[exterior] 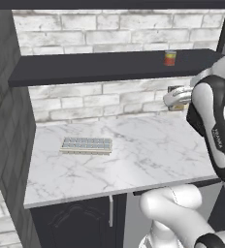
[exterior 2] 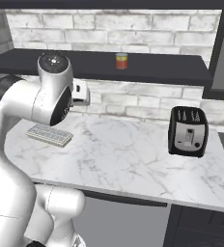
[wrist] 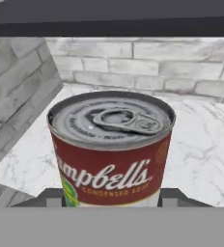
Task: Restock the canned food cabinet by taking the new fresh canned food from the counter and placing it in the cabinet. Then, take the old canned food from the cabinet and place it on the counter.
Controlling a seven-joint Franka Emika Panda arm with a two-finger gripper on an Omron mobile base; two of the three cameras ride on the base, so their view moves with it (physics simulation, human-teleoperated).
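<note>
So the gripper (wrist: 112, 202) is pinching the old Campbell's soup can (wrist: 111, 149), the one with the dark red band, white script and a pull-tab lid. In the hand view it's sitting upright between the finger tips (wrist: 50, 198) and hanging above the white marble desk (wrist: 205, 144), with the brick wall behind it.

From the base cameras the arm is blocking most of the hand, so the held can isn't really showing there. The squat red-orange can (exterior: 170, 58) is standing upright on the dark shelf board (exterior: 85, 68), toward its right part in the left view.

Down on the desk, a flat ice cube tray (exterior: 86, 145) is lying toward the left, and a black toaster (exterior 2: 188, 131) is sitting far off on the right side.
</note>
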